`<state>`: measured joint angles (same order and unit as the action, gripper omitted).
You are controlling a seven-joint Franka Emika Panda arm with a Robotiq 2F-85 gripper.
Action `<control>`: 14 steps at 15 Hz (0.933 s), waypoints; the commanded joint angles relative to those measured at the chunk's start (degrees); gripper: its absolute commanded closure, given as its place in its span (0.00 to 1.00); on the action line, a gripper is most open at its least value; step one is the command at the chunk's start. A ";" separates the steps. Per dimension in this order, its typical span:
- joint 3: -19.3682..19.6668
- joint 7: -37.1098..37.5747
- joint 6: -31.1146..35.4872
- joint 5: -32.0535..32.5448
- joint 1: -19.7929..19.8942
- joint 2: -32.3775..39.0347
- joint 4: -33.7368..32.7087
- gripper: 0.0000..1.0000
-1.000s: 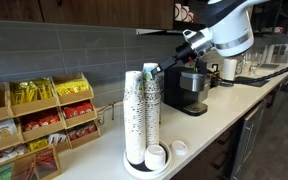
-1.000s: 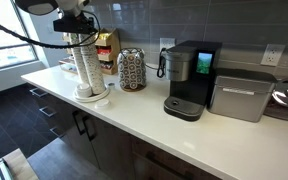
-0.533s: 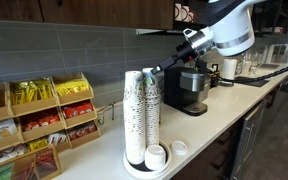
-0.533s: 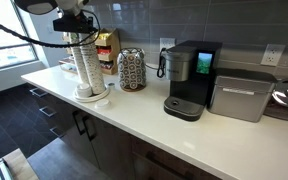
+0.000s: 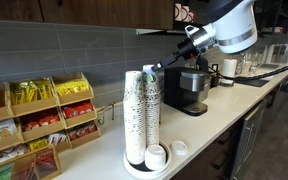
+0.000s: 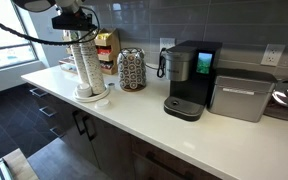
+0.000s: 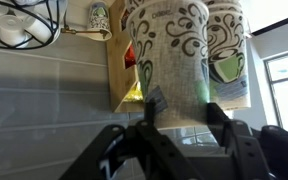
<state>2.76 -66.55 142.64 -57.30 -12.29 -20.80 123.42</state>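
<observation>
Tall stacks of white paper cups (image 5: 142, 112) with brown swirls stand on a round tray (image 5: 134, 168) near the counter's end; they also show as cup stacks (image 6: 87, 62). My gripper (image 5: 155, 69) reaches the top of one stack from the side, and it hangs as the gripper (image 6: 77, 20) over the stacks. In the wrist view the top cup (image 7: 172, 55) fills the middle, and my gripper (image 7: 181, 108) has a finger pressed on each side of its lower part. The jaws are shut on that cup.
A black coffee machine (image 5: 192, 92) stands behind the cups, seen as the coffee machine (image 6: 189, 78) beside a metal box (image 6: 242, 95). A snack rack (image 5: 39, 125) lines the wall. A loose lid lies beside the tray. A patterned canister (image 6: 132, 70) stands nearby.
The jaws have narrowed onto the top cup. The arm has barely moved, and the cup stacks stay where they were.
</observation>
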 commanded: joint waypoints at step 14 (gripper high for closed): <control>-3.16 6.75 3.48 15.27 3.42 -10.00 -2.61 0.69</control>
<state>0.10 -62.62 145.22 -46.56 -9.23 -29.25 120.87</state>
